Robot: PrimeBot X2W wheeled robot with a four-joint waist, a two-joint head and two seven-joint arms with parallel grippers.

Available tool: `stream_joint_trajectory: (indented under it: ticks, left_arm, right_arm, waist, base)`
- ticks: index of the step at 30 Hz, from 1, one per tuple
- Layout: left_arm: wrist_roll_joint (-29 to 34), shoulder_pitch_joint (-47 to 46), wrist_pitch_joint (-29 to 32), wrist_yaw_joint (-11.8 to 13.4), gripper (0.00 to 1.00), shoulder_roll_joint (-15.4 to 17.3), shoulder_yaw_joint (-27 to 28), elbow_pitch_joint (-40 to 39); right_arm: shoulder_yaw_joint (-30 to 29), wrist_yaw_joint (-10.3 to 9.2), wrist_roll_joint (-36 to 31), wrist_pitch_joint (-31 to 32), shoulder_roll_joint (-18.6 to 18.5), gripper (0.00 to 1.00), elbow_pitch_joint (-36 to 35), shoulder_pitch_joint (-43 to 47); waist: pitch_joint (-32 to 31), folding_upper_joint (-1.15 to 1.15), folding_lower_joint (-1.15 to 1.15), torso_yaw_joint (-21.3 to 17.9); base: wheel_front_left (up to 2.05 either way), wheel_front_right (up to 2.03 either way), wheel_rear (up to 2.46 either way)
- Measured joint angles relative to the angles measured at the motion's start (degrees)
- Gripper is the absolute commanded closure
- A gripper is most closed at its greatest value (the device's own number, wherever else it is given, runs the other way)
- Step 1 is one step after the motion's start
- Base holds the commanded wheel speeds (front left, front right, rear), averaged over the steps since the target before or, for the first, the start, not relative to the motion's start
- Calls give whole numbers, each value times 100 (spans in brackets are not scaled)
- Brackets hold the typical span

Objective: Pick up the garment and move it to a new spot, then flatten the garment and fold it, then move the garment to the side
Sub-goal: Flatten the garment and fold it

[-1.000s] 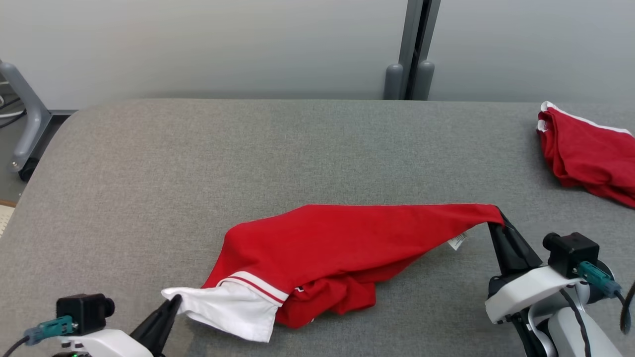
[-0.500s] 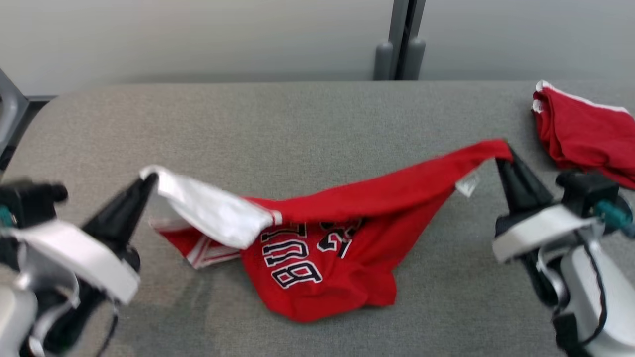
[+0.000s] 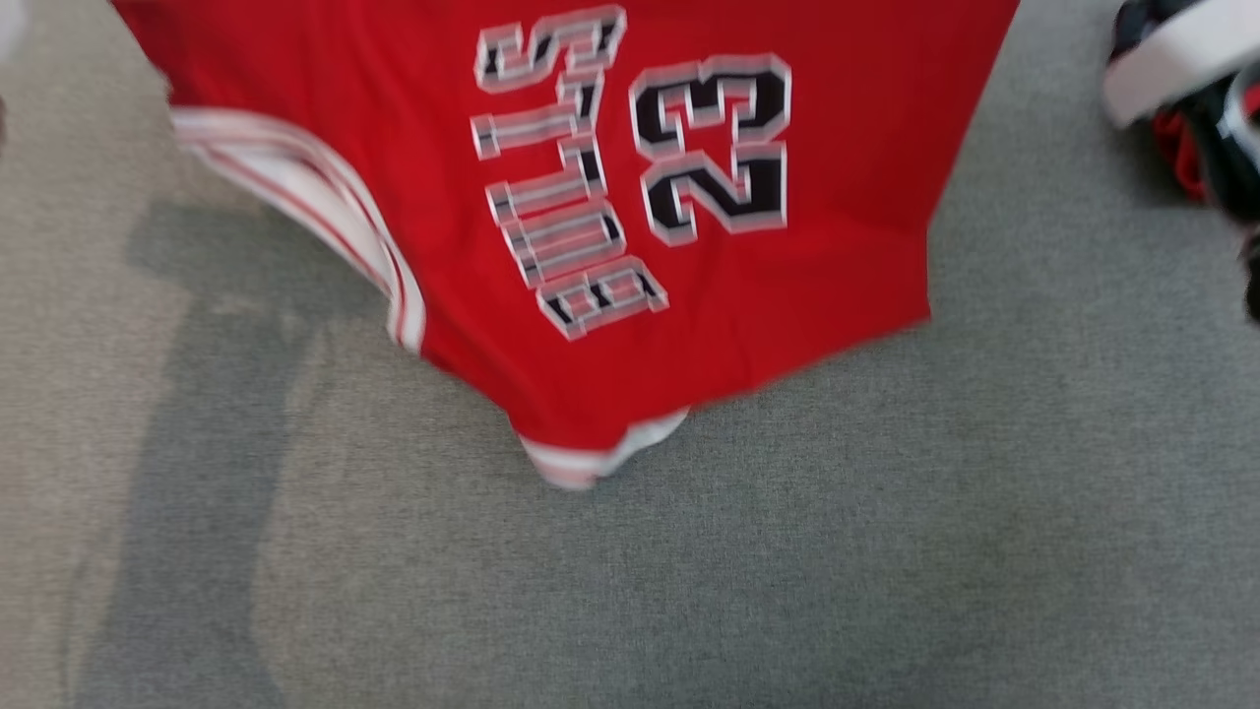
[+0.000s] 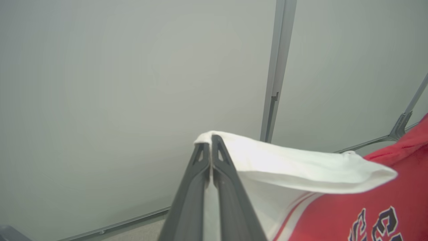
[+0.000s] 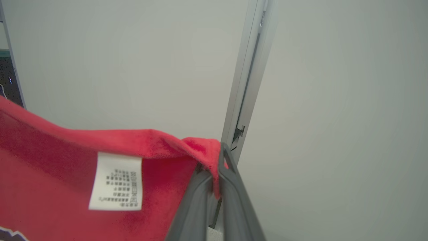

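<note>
— Where's the red jersey (image 3: 856, 197) right now?
— Up in the air, spread wide above the grey table (image 3: 886, 551). From the head camera its printed side faces us, with the black-and-white number 23 (image 3: 711, 148) and the lettering (image 3: 566, 177) beside it, both blurred. No edge of the table shows, so I can't place it more closely.
— Does it touch the tabletop?
— The lowest tip, with its white trim (image 3: 600, 453), hangs nearest the surface, but I can't tell whether it touches. A shadow (image 3: 197, 374) lies on the table below the striped armhole edge (image 3: 325, 212).
— What about the left gripper (image 4: 210, 140)?
— Its two dark fingers are pressed together, pinching the white part of the jersey at a fold. Behind it are a pale wall (image 4: 100, 83) and a metal post (image 4: 279, 67).
— And the right gripper (image 5: 220, 152)?
— Closed as well, clamped on a red corner of the jersey. A white care label (image 5: 116, 181) hangs from the cloth near those fingers, its print too small to read.
— Anything else from the head camera?
— The right arm's pale casing (image 3: 1171, 59) at the upper right corner, blurred, with a bit of red cloth (image 3: 1176, 158) beneath it that I can't make out.
</note>
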Motion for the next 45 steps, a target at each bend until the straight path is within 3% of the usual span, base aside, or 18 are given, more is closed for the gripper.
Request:
stream_joint_trajectory:
  ticks: [7,11,16,22,28,33,45]
  left_arm:
    - [481,-2347,-65,-118,100,-74,-214,1445]
    - [679,-3162,-201,-123,100,-84,-303,1884]
    - [968,-4146,-849,-145,100,-291,-403,2525]
    - [1050,-4740,-1249,-168,100,-506,-555,3230]
    - [666,-4653,-1063,-168,100,-657,-907,3642]
    - [85,-3977,-515,-168,100,-613,-1533,3565]
    - [-1630,-1582,531,-168,100,229,-2821,2453]
  right_arm:
    - [417,0,193,41,-207,100,664,-2061]
    - [465,1,204,-16,-249,100,949,-2763]
    - [549,1,200,-311,-394,100,1436,-3704]
    - [634,1,189,-578,-388,100,1940,-4239]
    - [973,1,235,-632,-268,100,2347,-4159]
    - [1388,0,328,-676,-111,100,2613,-3449]
    - [2587,0,1188,-719,-107,100,2402,-1293]
  waist:
    - [873,0,0,-153]
    - [1135,0,0,-198]
    - [1421,0,1,-215]
    - [1433,0,0,-146]
    - [1339,0,0,-75]
    - [1172,0,0,-29]
    - [78,0,0,34]
  base:
    - [0,0,0]
    - [0,0,0]
    - [0,0,0]
    - [0,0,0]
    - [0,0,0]
    - [0,0,0]
    - [0,0,0]
